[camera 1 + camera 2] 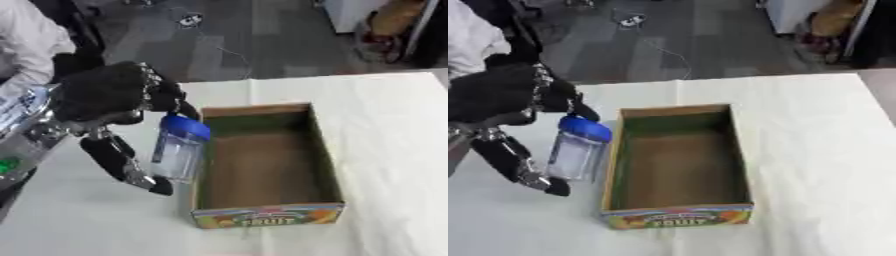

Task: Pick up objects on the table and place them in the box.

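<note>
**Left hand holding jar beside box**

The left hand point(109, 95) is curled round a clear plastic jar point(178, 152) with a blue lid point(185, 126). The thumb point(122, 165) reaches under the base and the fingers point(171, 100) grip near the lid. The jar hangs upright above the white tablecloth point(385, 140), just beside the left wall of the open cardboard fruit box point(267, 217), outside it. The box interior shows nothing inside.
</note>
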Controlling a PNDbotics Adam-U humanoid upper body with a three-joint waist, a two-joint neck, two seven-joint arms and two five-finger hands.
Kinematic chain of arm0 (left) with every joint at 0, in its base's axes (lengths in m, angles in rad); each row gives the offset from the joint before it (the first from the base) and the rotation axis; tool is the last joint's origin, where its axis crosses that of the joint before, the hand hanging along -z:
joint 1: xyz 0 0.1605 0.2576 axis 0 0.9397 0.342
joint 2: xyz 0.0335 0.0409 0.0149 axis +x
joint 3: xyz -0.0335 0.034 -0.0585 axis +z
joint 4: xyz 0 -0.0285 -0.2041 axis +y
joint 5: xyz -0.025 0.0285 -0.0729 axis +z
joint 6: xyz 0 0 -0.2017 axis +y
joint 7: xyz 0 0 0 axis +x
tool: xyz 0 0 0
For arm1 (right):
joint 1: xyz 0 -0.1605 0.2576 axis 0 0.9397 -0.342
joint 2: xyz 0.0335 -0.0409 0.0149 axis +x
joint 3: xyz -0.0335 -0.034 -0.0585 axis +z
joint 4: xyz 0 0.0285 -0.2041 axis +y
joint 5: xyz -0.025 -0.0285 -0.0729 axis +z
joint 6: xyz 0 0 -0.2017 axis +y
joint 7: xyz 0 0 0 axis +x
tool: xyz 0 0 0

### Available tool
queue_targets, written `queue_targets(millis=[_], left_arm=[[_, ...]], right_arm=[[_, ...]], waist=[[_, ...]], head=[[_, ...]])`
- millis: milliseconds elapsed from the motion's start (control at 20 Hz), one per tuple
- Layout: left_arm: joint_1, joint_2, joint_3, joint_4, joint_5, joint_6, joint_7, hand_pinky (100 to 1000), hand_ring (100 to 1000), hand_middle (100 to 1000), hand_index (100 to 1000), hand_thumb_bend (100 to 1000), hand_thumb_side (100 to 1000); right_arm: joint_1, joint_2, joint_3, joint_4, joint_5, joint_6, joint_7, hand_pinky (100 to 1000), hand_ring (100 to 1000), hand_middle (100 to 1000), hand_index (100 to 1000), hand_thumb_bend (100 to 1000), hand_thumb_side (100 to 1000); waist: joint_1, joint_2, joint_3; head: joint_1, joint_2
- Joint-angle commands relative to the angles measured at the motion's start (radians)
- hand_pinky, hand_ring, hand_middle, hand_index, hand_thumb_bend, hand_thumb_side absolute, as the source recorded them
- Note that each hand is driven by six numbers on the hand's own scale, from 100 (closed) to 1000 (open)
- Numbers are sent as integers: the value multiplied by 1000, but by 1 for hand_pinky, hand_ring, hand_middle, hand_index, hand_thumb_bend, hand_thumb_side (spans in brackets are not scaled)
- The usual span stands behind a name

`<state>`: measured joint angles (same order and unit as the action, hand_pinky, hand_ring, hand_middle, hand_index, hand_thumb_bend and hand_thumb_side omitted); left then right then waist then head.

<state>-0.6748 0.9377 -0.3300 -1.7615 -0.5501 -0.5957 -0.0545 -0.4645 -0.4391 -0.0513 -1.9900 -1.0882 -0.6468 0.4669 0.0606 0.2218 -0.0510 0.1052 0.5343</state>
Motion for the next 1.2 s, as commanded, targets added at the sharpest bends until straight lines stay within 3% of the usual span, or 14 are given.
queue_targets(millis=[50, 400, 750, 1200], left_arm=[[-35, 1, -10, -7, 51, -18, -14, 100, 100, 128, 393, 456, 565], [-74, -52, -23, 59, 113, -56, 2, 100, 100, 138, 403, 461, 554], [-94, -75, -7, 130, 85, -85, 65, 100, 137, 213, 461, 494, 543], [-107, -99, 20, 210, -12, -104, 259, 100, 210, 317, 501, 534, 533]], right_arm=[[-20, -18, 2, -10, -5, -59, 65, 259, 307, 411, 513, 100, 1000], [-39, -8, 11, -10, -16, -42, 68, 261, 307, 411, 514, 100, 1000], [-60, 3, 12, -10, -19, -27, 64, 261, 307, 411, 514, 100, 1000], [-78, 12, 16, -10, -21, -15, 60, 262, 306, 411, 514, 100, 1000]], waist=[[1, -19, -6], [8, -11, -30], [18, 2, -51], [25, 13, -65]], head=[[8, 0], [24, -16], [32, -24], [39, -36]])
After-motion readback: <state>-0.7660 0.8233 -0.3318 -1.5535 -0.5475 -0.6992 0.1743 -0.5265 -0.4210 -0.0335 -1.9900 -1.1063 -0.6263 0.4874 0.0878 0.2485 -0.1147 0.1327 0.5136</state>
